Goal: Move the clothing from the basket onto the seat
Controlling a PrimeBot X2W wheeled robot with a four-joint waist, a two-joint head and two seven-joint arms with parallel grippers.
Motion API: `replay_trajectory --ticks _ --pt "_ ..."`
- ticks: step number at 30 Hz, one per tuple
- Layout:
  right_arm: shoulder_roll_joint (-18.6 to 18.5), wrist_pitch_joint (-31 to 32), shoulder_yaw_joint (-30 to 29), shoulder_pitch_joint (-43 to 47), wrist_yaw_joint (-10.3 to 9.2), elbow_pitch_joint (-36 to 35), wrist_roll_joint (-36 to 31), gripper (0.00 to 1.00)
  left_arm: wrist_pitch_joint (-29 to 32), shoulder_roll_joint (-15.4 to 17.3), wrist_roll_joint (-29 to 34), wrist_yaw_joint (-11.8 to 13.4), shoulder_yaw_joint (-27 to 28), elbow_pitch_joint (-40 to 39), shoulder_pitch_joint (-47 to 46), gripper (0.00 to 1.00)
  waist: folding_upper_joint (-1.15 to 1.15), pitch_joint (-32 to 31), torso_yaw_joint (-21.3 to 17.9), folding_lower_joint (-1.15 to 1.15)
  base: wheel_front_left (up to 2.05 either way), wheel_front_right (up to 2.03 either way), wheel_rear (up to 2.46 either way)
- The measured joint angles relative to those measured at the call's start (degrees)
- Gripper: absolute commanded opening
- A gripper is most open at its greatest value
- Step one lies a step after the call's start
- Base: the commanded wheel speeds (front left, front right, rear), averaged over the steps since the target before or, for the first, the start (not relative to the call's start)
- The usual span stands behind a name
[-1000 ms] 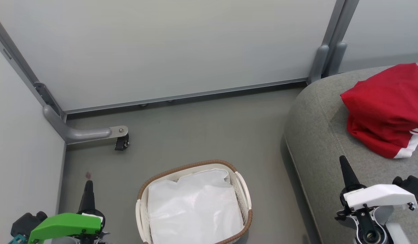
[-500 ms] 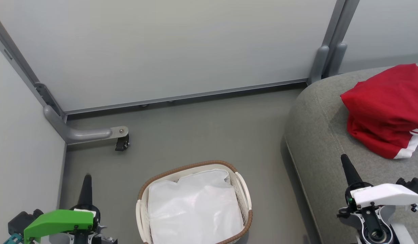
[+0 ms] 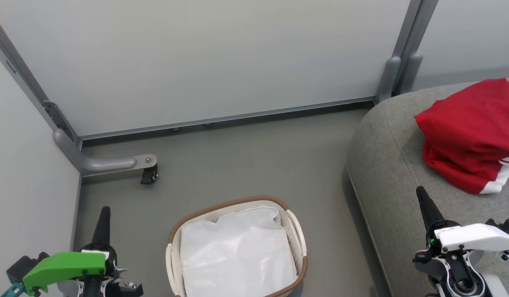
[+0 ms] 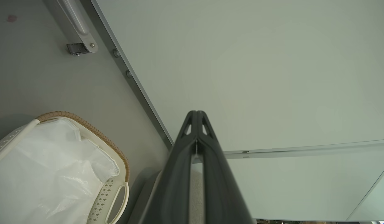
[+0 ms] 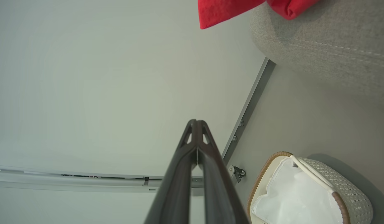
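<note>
The red clothing [image 3: 471, 130] with white trim lies crumpled on the grey seat [image 3: 386, 165] at the right; its edge also appears in the right wrist view as red clothing [image 5: 229, 11] on the seat [image 5: 322, 43]. The cream basket [image 3: 298, 231] with a brown rim stands on the floor at bottom centre and holds just its white lining; it is also seen as the basket [image 4: 95, 133] and the basket [image 5: 347, 189]. My left gripper [image 3: 104, 212] is shut and holds nothing, left of the basket. My right gripper [image 3: 421, 194] is shut and holds nothing, over the seat's front part.
Pale partition walls close off the back and left. A grey metal foot with a black caster [image 3: 148, 175] juts out over the floor at the left. A grey post [image 3: 388, 76] stands at the seat's back corner. Grey floor lies between basket and seat.
Both arms have moved up slightly in the head view. The left fingertip sits a little higher; the clothing and basket have not moved.
</note>
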Motion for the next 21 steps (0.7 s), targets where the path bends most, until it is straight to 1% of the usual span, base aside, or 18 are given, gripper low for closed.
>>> replay_trajectory --ticks 21 --pt "-0.07 2.4 -0.83 0.35 0.0 -1.34 9.03 0.0 2.42 0.05 -8.5 -0.14 0.65 -1.81 -0.76 0.0 0.0 -0.23 0.08 0.0 0.0 0.0 0.0"
